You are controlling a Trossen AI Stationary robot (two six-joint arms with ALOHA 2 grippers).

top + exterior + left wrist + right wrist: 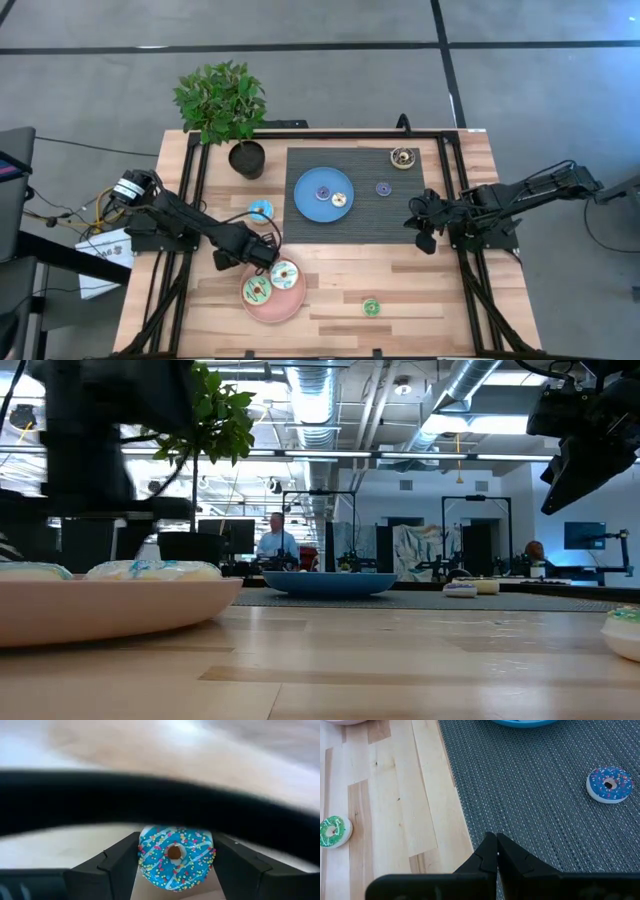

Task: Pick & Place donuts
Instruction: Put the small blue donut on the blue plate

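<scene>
Left tool [175, 865] grips light blue donut [176, 857] between its fingers; right tool [496, 851] closed.

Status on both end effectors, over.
Left end effector gripping blue donut by pink plate. Right end effector shut, idle over mat. No obstruction seen.

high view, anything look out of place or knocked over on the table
Nothing looks spilled, tipped or damaged. A few stragglers: a mini green donut alone on bare wood, a mini blue donut loose on the grey mat beside the blue plate, a larger cream donut near the mat's top-right corner. The potted plant stands upright.
</scene>
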